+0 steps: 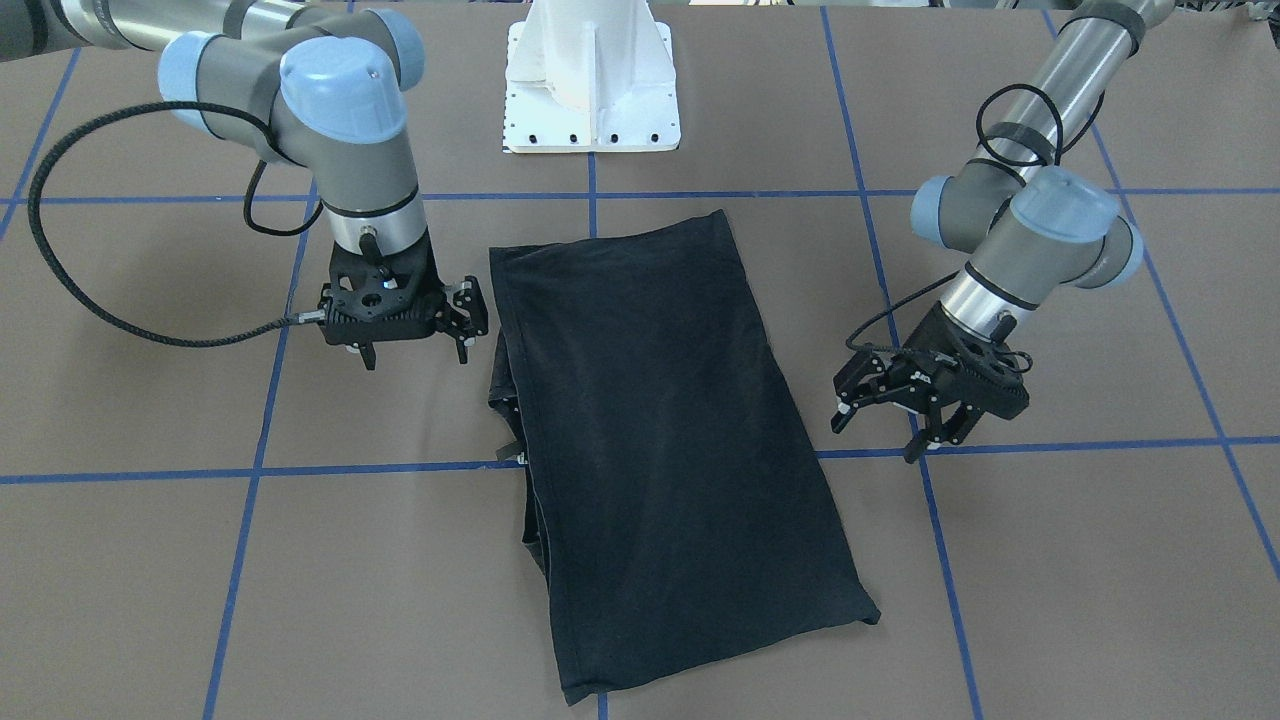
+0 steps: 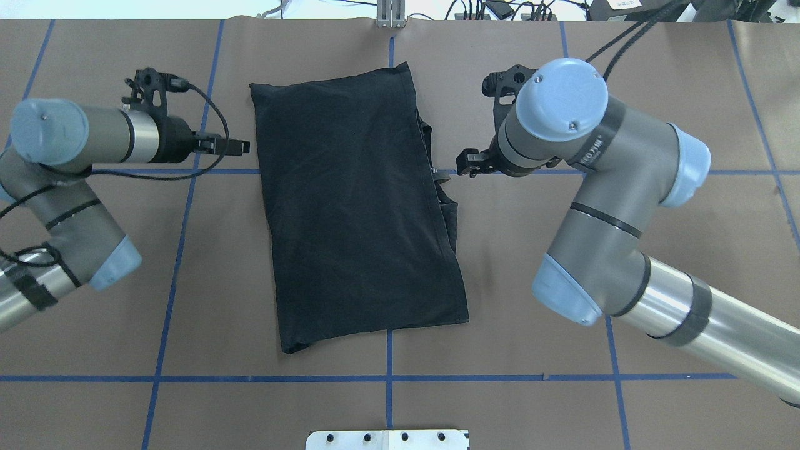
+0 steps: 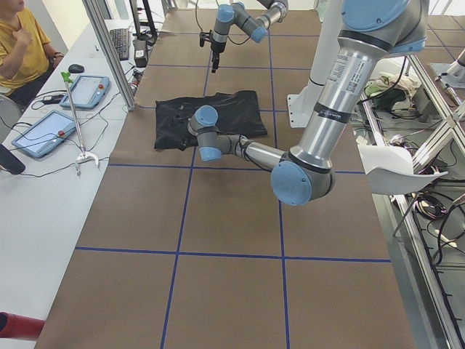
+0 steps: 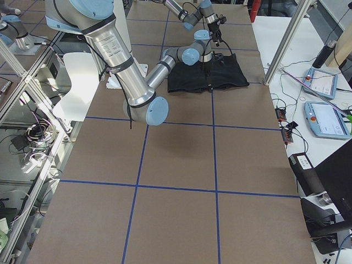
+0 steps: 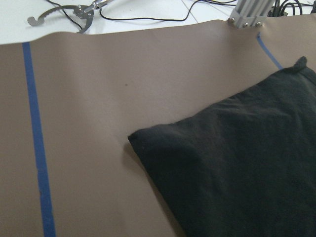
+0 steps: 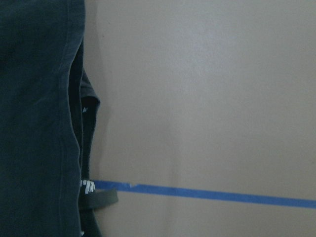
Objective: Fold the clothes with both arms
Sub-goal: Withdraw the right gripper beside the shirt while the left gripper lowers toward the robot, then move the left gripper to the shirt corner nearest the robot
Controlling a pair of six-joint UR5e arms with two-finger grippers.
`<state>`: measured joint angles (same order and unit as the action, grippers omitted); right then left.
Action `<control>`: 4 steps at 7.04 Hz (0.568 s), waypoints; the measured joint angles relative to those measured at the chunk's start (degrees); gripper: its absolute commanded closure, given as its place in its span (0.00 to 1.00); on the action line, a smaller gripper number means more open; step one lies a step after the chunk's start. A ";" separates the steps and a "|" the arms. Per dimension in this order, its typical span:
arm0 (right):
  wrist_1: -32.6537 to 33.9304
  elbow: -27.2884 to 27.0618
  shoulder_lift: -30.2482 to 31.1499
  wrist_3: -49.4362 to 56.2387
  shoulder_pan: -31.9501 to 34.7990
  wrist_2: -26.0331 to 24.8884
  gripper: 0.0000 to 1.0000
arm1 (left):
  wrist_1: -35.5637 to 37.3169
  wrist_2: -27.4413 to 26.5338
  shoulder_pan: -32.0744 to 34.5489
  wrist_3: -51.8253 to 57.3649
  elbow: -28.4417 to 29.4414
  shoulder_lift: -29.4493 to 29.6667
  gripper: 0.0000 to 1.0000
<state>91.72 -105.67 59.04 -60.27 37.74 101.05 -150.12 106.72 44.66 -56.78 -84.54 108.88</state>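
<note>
The black T-shirt point(image 1: 660, 430) is lying mid-desk point(image 1: 1050, 560) as a long folded panel. The left pincer point(image 1: 885, 435) and right pincer point(image 1: 416, 358) are hovering released beside its long edges. The next move is likely gripping one end's corners and folding crosswise.

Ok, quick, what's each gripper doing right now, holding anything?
Left gripper: open, empty, clear of the black T-shirt.
Right gripper: open, empty, beside the shirt's other edge.

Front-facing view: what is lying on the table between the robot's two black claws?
A folded black T-shirt, plain side up, on the brown table cover. It lies between the black two-finger right gripper and left gripper, as the front-facing view shows.
</note>
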 measured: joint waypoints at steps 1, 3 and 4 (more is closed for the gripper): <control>-2.85 -3.37 3.42 -2.87 -1.32 -0.80 0.00 | 0.02 -2.86 -4.62 -5.31 -6.20 -4.46 0.00; -10.31 -5.68 8.44 -6.73 -3.17 -2.70 0.00 | 0.22 -9.83 -15.52 -15.37 -15.73 -12.13 0.00; -11.97 -5.93 9.42 -7.51 -3.58 -3.17 0.00 | 0.30 -14.97 -22.08 -20.41 -18.43 -14.77 0.00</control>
<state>79.76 -111.60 68.45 -67.78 34.16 97.88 -149.82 91.75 22.58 -77.19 -102.98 94.11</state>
